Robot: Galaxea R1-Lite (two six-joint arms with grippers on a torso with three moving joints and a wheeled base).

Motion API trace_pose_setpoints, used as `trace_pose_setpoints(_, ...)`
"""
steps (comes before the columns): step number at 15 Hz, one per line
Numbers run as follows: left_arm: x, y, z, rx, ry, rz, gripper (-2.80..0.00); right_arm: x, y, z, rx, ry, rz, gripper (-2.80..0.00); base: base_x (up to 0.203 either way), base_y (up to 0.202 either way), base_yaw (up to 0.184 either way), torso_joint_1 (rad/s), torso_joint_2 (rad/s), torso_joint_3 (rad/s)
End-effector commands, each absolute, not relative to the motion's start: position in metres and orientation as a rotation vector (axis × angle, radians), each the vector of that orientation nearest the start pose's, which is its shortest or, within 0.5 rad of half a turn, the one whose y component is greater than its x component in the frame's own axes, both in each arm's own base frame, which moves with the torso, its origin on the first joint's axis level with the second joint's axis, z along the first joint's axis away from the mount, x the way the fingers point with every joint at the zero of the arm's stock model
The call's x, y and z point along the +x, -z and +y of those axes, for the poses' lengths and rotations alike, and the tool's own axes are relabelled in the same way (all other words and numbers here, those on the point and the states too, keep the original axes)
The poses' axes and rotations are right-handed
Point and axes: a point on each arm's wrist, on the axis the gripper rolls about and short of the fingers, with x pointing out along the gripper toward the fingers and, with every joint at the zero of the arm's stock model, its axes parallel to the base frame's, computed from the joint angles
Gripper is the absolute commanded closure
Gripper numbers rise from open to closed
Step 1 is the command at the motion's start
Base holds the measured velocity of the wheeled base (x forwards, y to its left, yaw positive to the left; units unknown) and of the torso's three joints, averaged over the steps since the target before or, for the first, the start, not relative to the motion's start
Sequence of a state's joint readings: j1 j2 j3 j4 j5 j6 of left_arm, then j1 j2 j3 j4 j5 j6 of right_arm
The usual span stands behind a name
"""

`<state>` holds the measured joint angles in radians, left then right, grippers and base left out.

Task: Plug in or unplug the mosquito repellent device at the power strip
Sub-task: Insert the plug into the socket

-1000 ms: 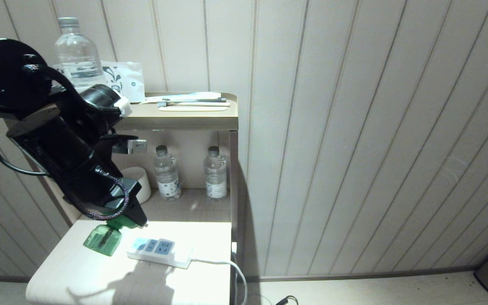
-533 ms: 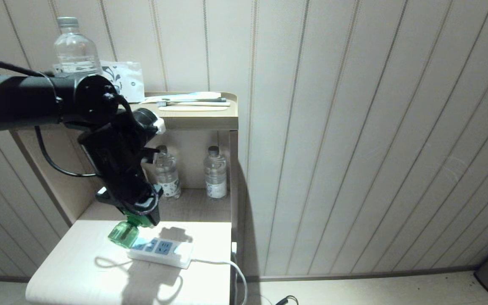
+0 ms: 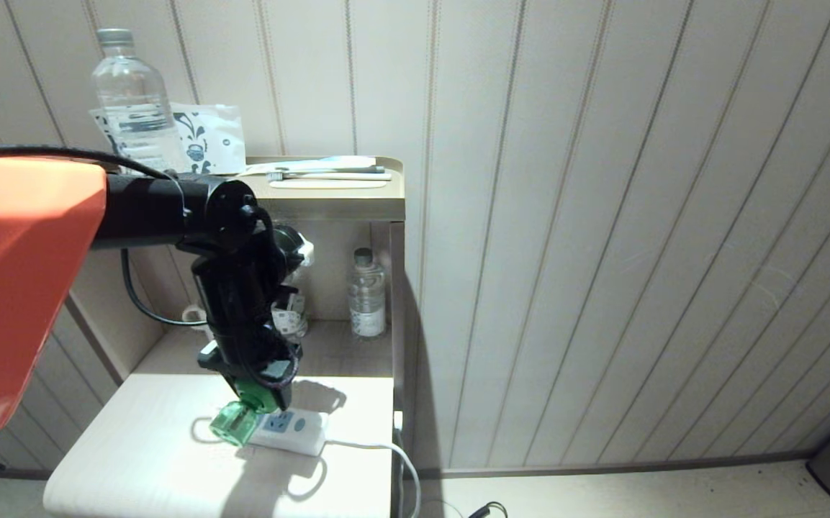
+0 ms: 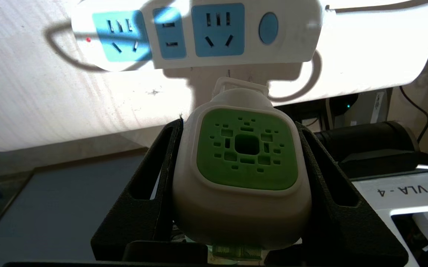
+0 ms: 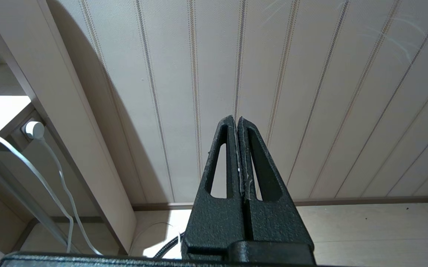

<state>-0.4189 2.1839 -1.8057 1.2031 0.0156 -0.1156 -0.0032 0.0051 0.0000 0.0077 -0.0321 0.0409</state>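
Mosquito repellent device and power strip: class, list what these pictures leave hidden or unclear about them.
- Head view: the left gripper covers the mosquito repellent device head.
- Head view: the device hides the power strip left end.
- Left wrist view: the device's body hides its plug pins, so contact with the strip is unclear.

clear: tabletop (image 3: 134,460) left of power strip (image 3: 298,435) | blocked: shelf post (image 3: 397,302) right, water bottle (image 3: 367,295) behind

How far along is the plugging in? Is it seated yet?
Done: the left gripper has the mosquito repellent device clamped between its fingers. In hand: the device hangs just above the power strip, prongs toward it, at its end away from the cord. Left: lining up with a socket and pushing in; it is not seated. The right gripper is shut and idle.
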Motion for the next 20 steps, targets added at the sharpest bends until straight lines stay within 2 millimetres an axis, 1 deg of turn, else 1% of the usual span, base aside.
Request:
trace_pose_setpoints(1, 0.33, -0.143, -0.146, 0.253, 0.21, 1.591, 0.0, -0.022, -0.075, -0.001, 0.041, 0.036, 0.012, 0.0, 0.0, 0.0, 0.0, 0.0, 0.0, 0.0)
trace_pose_setpoints(4, 0.331, -0.141, -0.146, 0.249, 0.206, 1.593, 0.0, -0.022, -0.075, -0.001, 0.041, 0.036, 0.012, 0.0, 0.0, 0.0, 0.0, 0.0, 0.0, 0.0)
trace_pose_setpoints(5, 0.334, -0.137, -0.145, 0.245, 0.203, 1.593, 0.0, -0.022, -0.075, -0.001, 0.041, 0.036, 0.012, 0.0, 0.0, 0.0, 0.0, 0.0, 0.0, 0.0)
trace_pose_setpoints(10, 0.343, -0.13, -0.146, 0.23, 0.194, 1.568, 0.0, -0.022, -0.075, -0.001, 0.041, 0.036, 0.012, 0.0, 0.0, 0.0, 0.0, 0.0, 0.0, 0.0)
trace_pose_setpoints(16, 0.348, -0.123, -0.141, 0.225, 0.173, 1.578, 0.0, -0.022, -0.075, -0.001, 0.041, 0.036, 0.012, 0.0, 0.0, 0.0, 0.0, 0.0, 0.0, 0.0)
trace_pose_setpoints(20, 0.351, -0.117, -0.142, 0.226, 0.171, 1.584, 0.0, -0.022, -0.075, -0.001, 0.041, 0.036, 0.012, 0.0, 0.0, 0.0, 0.0, 0.0, 0.0, 0.0)
